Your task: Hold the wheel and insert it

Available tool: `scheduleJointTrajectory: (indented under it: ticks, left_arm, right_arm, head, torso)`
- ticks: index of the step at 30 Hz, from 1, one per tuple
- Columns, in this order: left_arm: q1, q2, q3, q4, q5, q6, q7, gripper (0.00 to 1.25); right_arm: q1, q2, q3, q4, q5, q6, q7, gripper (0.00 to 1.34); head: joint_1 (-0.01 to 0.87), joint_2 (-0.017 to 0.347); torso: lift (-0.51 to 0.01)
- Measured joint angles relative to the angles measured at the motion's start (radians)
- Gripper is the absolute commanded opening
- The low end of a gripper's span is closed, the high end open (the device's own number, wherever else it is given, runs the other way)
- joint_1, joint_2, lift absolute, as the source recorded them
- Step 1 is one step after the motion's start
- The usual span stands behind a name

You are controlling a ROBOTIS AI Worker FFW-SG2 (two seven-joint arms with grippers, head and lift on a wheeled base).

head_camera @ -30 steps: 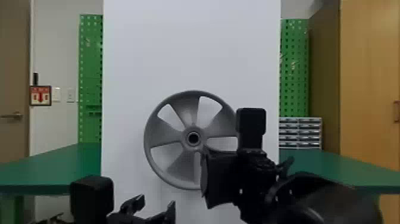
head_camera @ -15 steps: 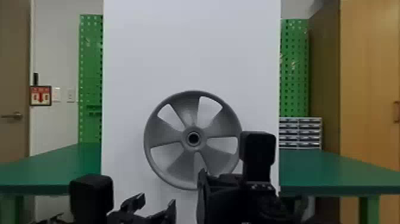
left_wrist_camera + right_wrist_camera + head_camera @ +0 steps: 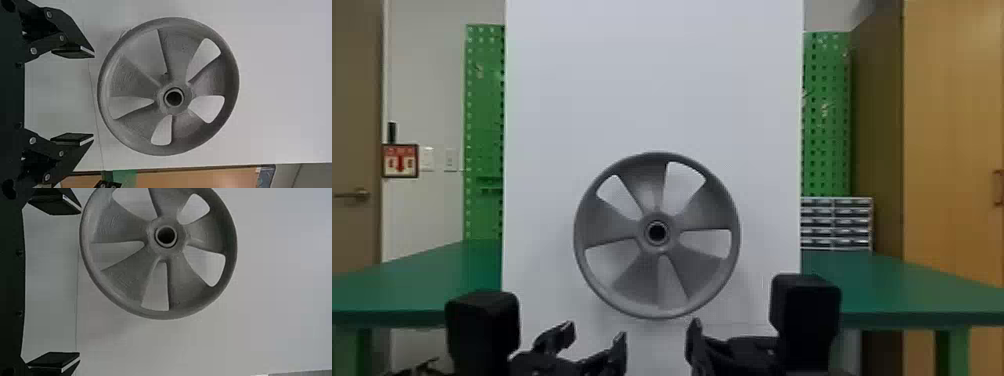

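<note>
Apparently the wheel (image 3: 643, 192) sat upright at the white panel (image 3: 652, 75); before that panel, the left claw (image 3: 94, 95) and right claw (image 3: 80, 283) gaped empty, probably best drawn straight back, clear of the rim (image 3: 235, 78).

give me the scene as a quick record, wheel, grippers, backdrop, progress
wheel: grey, five-spoked, upright against the white board; wheel hub faces the robot
left gripper: open, empty, low and left of the wheel in the head view
right gripper: open, empty, low and right in the head view
backdrop: green table on both sides, drawer unit at right
progress: wheel in neither gripper; whether it is fully inserted, cannot tell
</note>
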Motion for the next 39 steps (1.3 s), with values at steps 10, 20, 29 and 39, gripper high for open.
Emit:
scheduleJointTrajectory:
  ticks: [10,20,29,39]
  left_arm:
    - [0.001,0.0,0.003,0.0,0.003,-0.001,0.0,0.75]
    - [0.014,0.0,0.022,-0.005,0.012,-0.016,0.0,0.75]
    - [0.032,0.0,0.045,-0.021,0.011,-0.018,0.0,0.75]
    - [0.044,0.001,0.059,-0.03,0.011,-0.018,-0.002,0.75]
  right_arm:
    - [0.159,-0.004,-0.09,0.003,0.119,-0.135,0.168,1.3]
    - [0.28,-0.014,-0.133,0.095,0.169,-0.286,0.273,1.29]
    - [0.375,-0.033,-0.137,0.268,0.181,-0.499,0.3,1.27]
    - [0.421,-0.037,-0.201,0.472,0.123,-0.689,0.402,1.25]
  head:
    - [0.0,0.037]
    - [0.0,0.037]
    - [0.0,0.037]
    - [0.0,0.037]
  torso:
    - [-0.486]
    - [-0.486]
    - [-0.486]
    - [-0.486]
